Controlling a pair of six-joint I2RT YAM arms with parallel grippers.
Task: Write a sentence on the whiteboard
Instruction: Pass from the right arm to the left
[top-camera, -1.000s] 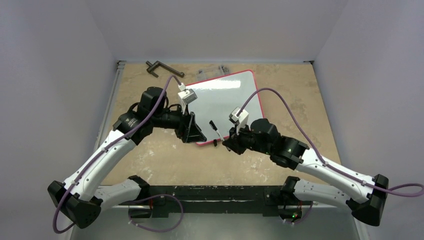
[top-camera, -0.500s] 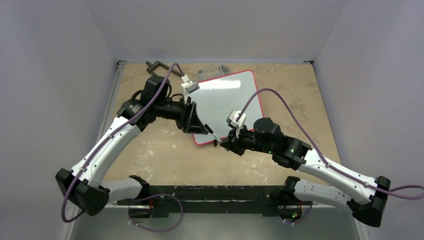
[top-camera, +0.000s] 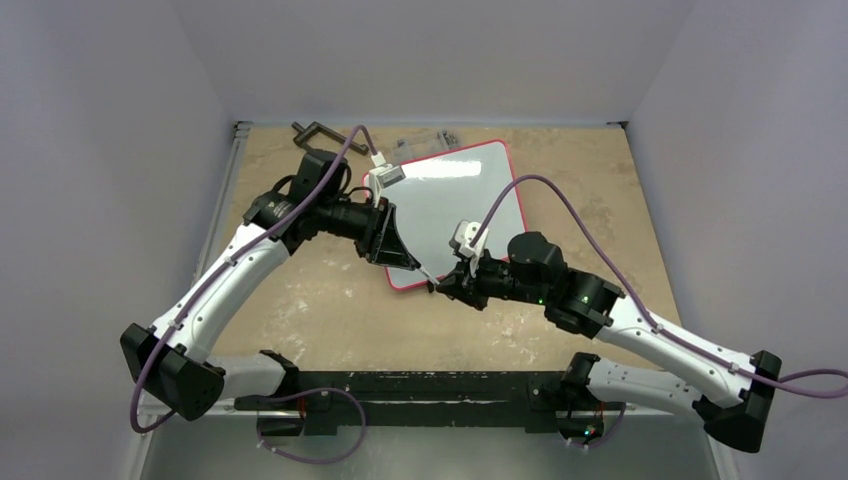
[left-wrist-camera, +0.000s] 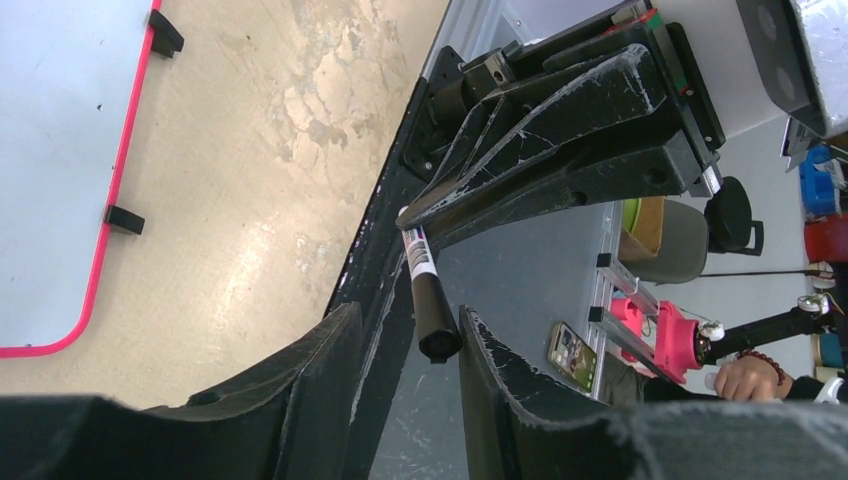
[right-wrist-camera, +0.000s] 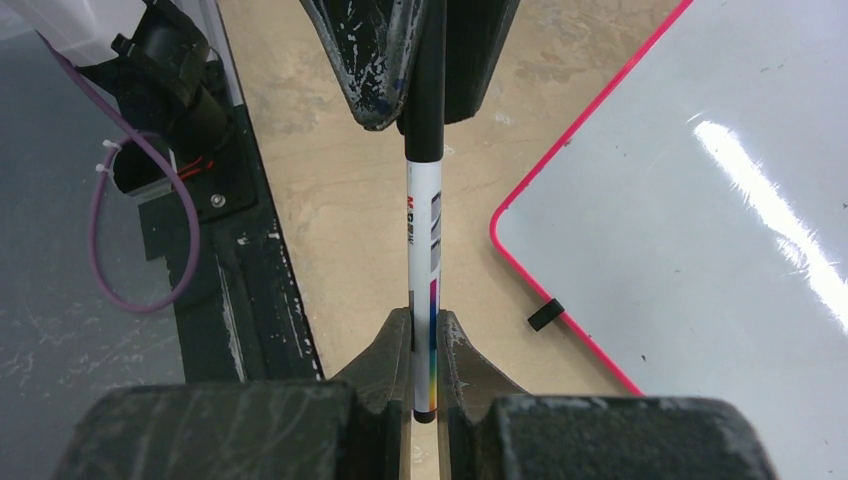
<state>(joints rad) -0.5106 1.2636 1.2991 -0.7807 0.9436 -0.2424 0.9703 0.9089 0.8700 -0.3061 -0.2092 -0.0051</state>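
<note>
On the counter (top-camera: 300, 310) the whiteboard (top-camera: 450, 195) lies flat toward the far side, and just off its near corner the right hand (right-wrist-camera: 422, 330) clamps a marker (right-wrist-camera: 422, 230) whose black cap (left-wrist-camera: 432, 310) sits between the left hand's (left-wrist-camera: 408, 320) part-open fingers.

Robotics lab cell: beige worktop (top-camera: 330, 310) boxed by plain grey walls (top-camera: 100, 150); beyond it an aluminium rail (left-wrist-camera: 622, 295), black stool (left-wrist-camera: 733, 212), coloured bins (left-wrist-camera: 820, 185)

arms (top-camera: 670, 350): white shells, black joints | cables (right-wrist-camera: 94, 225): purple | pincer fingers (right-wrist-camera: 380, 360): black, scuffed
</note>
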